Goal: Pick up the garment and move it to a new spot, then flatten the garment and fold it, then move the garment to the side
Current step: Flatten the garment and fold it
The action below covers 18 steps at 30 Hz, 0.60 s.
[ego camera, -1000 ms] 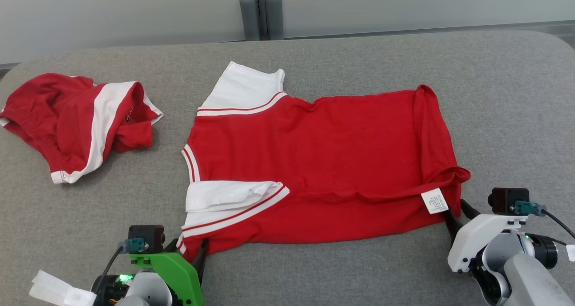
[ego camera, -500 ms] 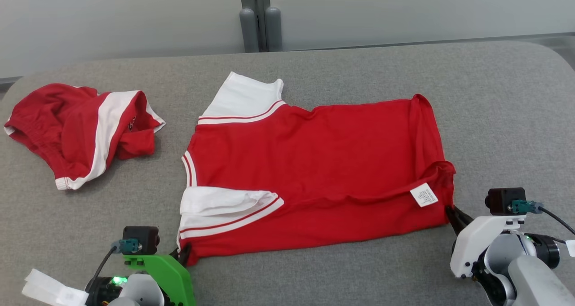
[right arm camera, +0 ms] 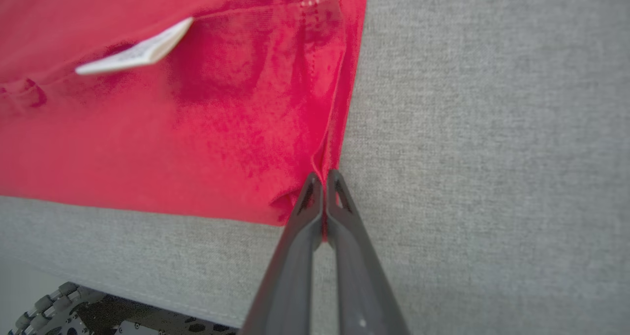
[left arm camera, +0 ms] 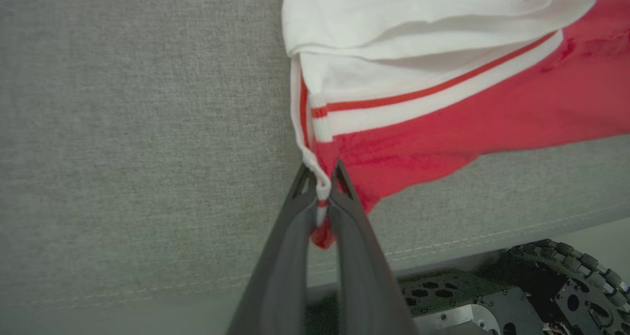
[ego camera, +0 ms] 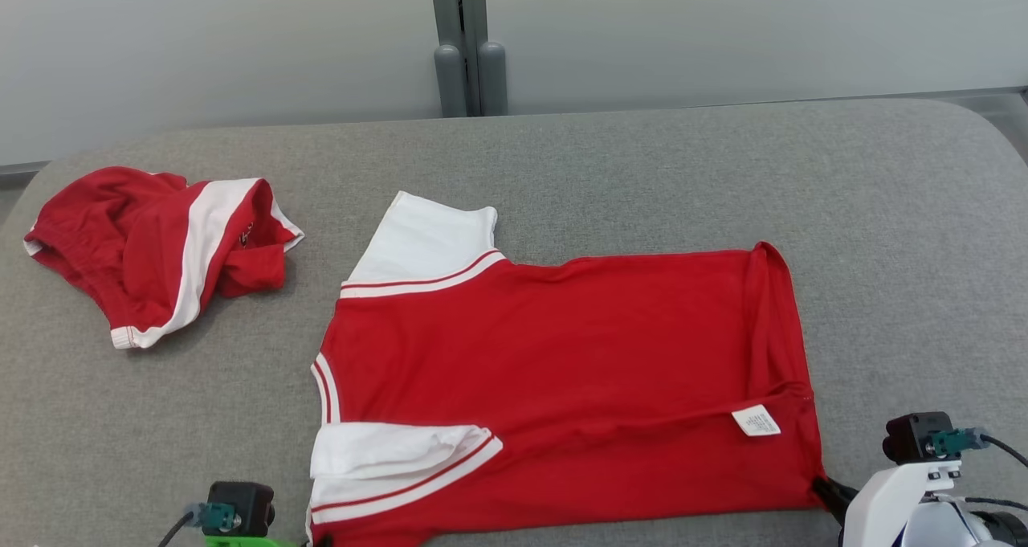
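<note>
1. Head view: the garment lies spread at the near edge of the grey bench. Its near sleeve is doubled over and no fold is made. A second garment lies crumpled at far left.
2. Left wrist view: the left tool is clamped on the garment's near-left corner.
3. Right wrist view: the right tool is clamped on the near-right hem corner. Judged: flattening is in hand; the fold and the move aside remain.

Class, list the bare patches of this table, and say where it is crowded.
Free: the far strip of table behind the shirt; the right end beyond its hem. Crowded: the left end, crumpled garment beside the sleeve.
</note>
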{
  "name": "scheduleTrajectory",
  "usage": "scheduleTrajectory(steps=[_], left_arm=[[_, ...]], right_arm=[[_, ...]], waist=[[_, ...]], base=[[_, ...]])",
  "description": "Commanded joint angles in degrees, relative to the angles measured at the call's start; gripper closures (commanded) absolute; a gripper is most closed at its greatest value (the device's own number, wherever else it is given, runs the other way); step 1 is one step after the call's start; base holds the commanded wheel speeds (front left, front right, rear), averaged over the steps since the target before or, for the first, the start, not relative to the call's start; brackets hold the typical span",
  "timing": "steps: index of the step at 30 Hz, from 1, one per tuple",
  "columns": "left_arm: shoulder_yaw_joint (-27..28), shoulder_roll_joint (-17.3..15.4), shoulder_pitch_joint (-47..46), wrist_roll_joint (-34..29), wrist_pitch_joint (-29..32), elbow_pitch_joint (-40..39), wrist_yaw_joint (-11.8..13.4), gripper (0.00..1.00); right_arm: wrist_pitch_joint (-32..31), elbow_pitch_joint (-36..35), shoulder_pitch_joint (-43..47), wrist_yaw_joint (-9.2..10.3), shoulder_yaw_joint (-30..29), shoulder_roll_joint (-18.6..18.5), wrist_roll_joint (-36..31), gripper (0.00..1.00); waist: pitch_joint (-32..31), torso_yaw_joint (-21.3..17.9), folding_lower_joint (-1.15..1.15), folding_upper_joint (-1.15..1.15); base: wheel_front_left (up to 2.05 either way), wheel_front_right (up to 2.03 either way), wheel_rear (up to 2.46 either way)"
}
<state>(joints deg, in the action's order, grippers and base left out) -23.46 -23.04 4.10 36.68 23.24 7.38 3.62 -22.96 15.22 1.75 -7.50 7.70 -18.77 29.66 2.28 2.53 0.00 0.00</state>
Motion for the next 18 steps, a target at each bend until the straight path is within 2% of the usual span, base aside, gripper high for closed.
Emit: scheduleTrajectory(steps=[1, 2, 3, 4, 5, 6, 13, 18], left_arm=[[0.3, -0.5, 1.7, 1.2, 0.5, -1.0, 0.6, 1.0], [0.5, -0.6, 2.3, 1.4, 0.8, -1.7, 0.7, 1.0], [0.6, -0.7, 2.7, 1.4, 0.7, -2.3, 0.9, 0.9], [0.8, -0.8, 3.0, 1.6, 0.6, -2.6, 1.1, 0.0], [0.8, -1.0, 3.3, 1.6, 0.6, -3.0, 1.1, 0.0], [0.7, -1.2, 3.4, 1.3, 0.7, -3.2, 1.4, 0.0], [2.1, -3.4, 0.3, -0.4, -0.9, -6.2, 1.5, 0.0], [3.6, -5.2, -5.0, -1.9, -2.9, -9.2, -0.1, 0.0]], right_arm=[[-0.8, -0.8, 1.7, 0.02, -0.8, 0.5, 0.1, 1.0], [-1.0, -1.3, 2.2, 0.01, -1.3, 0.8, -0.1, 1.0], [-1.2, -1.8, 2.7, 0.02, -1.7, 1.2, -0.4, 0.94], [-1.5, -2.1, 3.2, 0.02, -2.1, 1.5, -0.7, 0.6], [-1.6, -2.6, 3.6, 0.02, -2.7, 1.8, -1.1, 0.08], [-1.6, -3.1, 3.9, 0.01, -3.3, 2.2, -1.5, 0.0], [-2.3, -8.4, 3.6, 0.01, -5.8, 2.5, -3.3, 0.0], [-0.4, -13.4, 0.9, 0.01, -8.2, 2.2, -2.2, 0.0]], waist=[[0.2, -0.2, 0.0, 0.0], [0.2, -0.3, 0.0, 0.0], [0.3, -0.3, 0.0, 0.0], [0.3, -0.3, 0.0, 0.0], [0.3, -0.3, 0.0, 0.0], [0.3, -0.3, 0.0, 0.0], [0.0, -0.8, 0.0, 0.0], [1.5, -1.1, 0.0, 0.0]], base=[[0.0, 0.0, 0.0], [0.0, 0.0, 0.0], [0.0, 0.0, 0.0], [0.0, 0.0, 0.0], [0.0, 0.0, 0.0], [0.0, 0.0, 0.0], [0.0, 0.0, 0.0], [0.0, 0.0, 0.0]])
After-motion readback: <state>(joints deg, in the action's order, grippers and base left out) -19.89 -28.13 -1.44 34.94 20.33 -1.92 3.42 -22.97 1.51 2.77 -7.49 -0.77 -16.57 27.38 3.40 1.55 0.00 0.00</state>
